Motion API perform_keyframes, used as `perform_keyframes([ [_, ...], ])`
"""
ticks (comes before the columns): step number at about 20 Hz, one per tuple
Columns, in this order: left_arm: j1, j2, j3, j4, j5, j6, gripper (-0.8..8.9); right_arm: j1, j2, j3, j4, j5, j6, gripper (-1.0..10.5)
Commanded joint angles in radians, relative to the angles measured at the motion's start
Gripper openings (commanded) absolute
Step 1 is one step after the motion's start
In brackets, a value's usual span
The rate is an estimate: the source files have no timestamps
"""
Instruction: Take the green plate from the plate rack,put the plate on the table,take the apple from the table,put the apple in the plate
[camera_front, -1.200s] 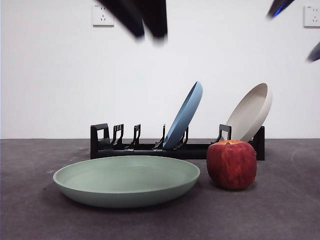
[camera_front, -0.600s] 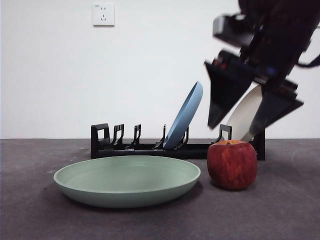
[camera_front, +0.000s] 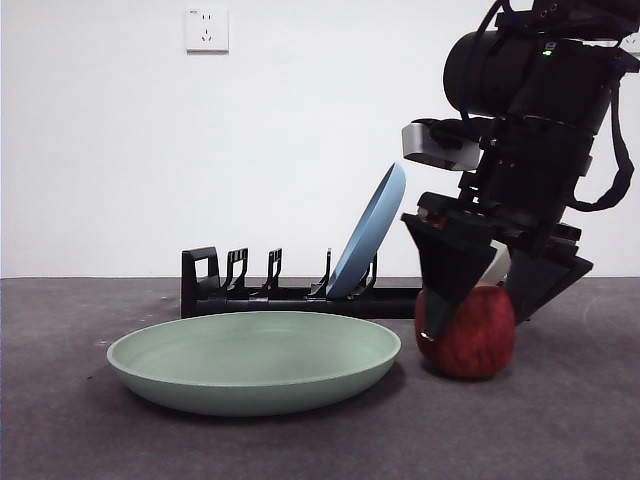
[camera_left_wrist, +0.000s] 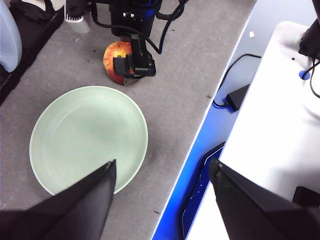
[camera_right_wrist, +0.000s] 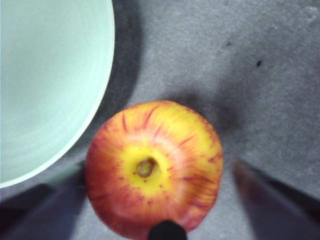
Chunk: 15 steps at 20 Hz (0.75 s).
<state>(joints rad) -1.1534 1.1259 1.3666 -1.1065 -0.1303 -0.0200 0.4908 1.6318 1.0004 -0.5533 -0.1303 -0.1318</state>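
Even bright light, soft shadow beside the apple (camera_right_wrist: 154, 172), right wrist fingers (camera_right_wrist: 272, 202) blurred

The right gripper (camera_front: 475, 318) now sits lower than half a second ago, its open jaws straddling the apple (camera_front: 470, 340) on either side. A second ago only dark arm tips showed at the top edge.

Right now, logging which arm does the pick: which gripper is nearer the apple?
Right. The right gripper straddles the apple, jaws open either side. The left gripper hangs high above the green plate's edge.
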Motion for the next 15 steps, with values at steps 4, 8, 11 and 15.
perform_keyframes([
  [4,-0.002,0.002,-0.002,0.001,0.002,-0.014,3.15,0.002,0.006,0.000,0.001,0.000,-0.004,-0.1],
  [8,-0.002,0.002,-0.002,-0.002,0.003,-0.014,3.15,0.002,-0.066,0.002,-0.002,0.010,0.008,-0.1],
  [11,-0.002,0.002,-0.002,-0.002,0.004,-0.014,3.15,0.008,-0.153,0.019,-0.001,0.008,0.014,-0.1],
  [15,-0.002,0.002,-0.002,-0.002,0.010,-0.014,3.15,0.074,-0.170,0.043,0.026,0.006,0.031,-0.1],
])
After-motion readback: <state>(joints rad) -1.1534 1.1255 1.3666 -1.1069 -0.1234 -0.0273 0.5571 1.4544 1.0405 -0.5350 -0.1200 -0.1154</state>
